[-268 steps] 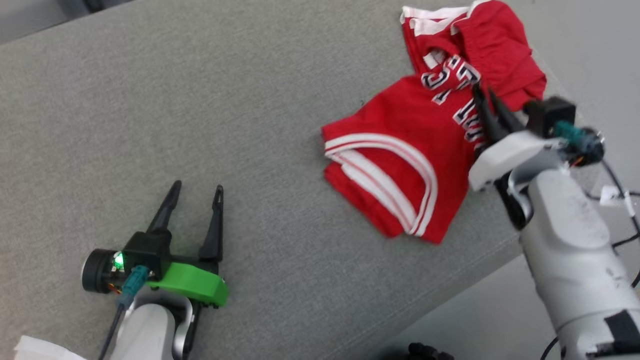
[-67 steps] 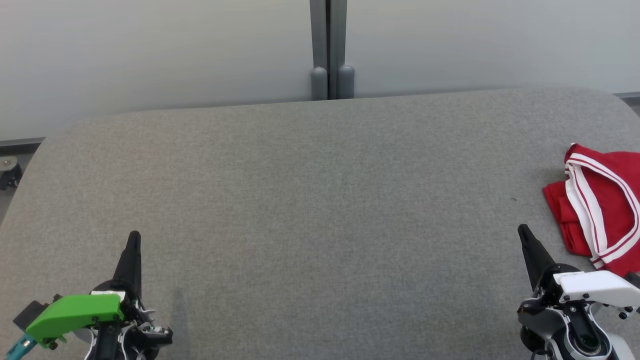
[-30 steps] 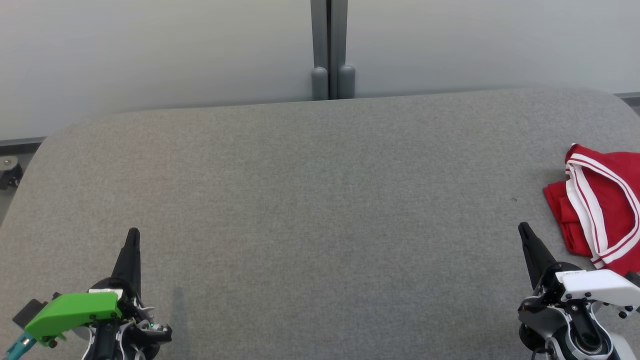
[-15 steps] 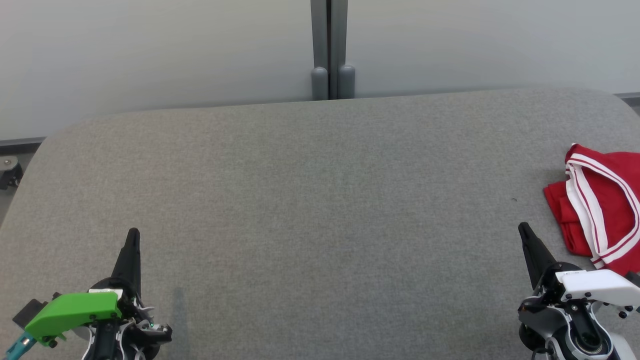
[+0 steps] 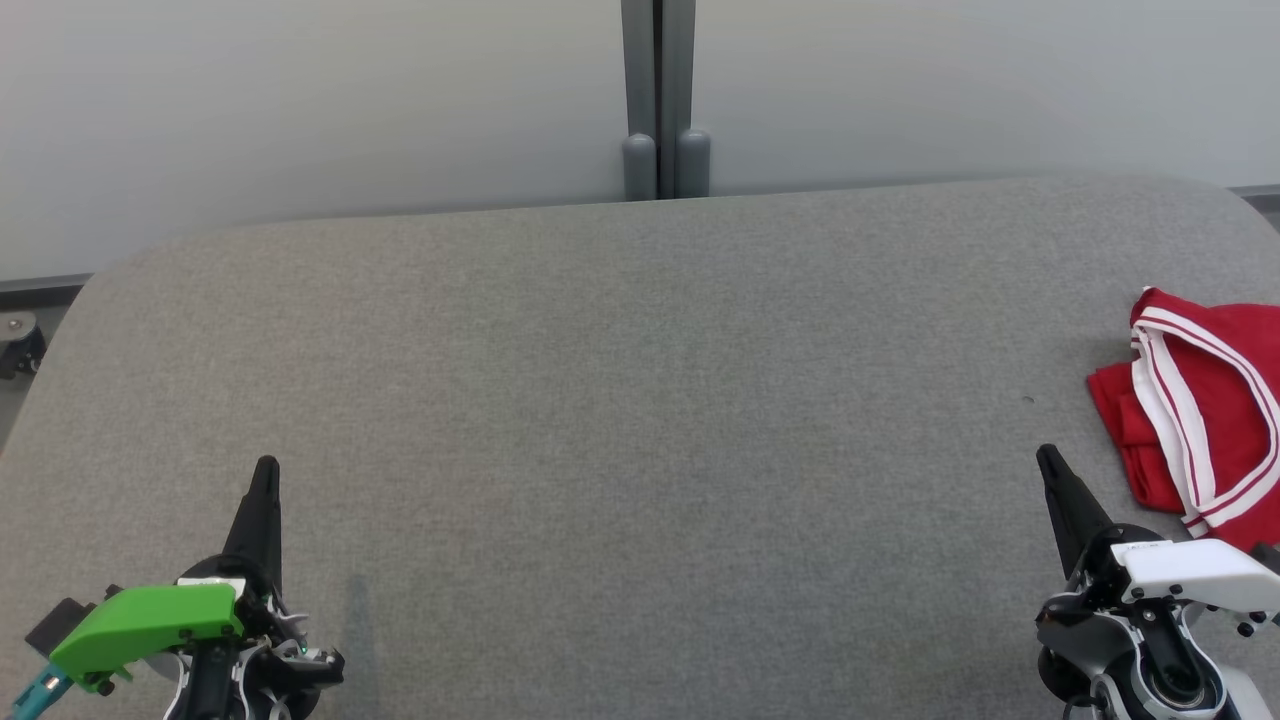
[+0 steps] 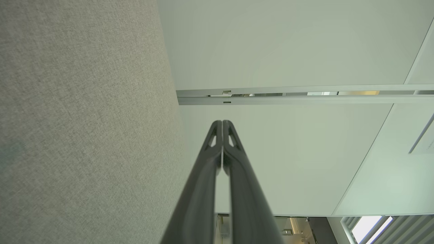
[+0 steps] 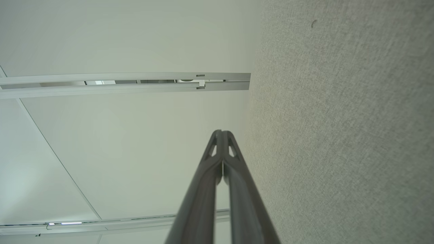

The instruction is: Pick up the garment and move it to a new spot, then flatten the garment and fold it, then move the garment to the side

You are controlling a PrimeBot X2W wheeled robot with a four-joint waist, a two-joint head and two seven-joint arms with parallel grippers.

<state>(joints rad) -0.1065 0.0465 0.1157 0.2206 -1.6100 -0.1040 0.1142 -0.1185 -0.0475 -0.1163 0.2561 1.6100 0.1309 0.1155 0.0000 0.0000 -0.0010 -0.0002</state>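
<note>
While the red, white-striped garment (image 5: 1215, 395) lies folded at the right edge of the grey bench (image 5: 640, 400), the left tool (image 5: 266, 468) and the right tool (image 5: 1046, 455) sit at the near edge, well apart, each pinched fully together and holding nothing, with open fabric stretching between them.

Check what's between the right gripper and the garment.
Nothing. In the head view the stretch from the right gripper to the garment is bare grey table. The shut gripper and the cloth are apart.
</note>
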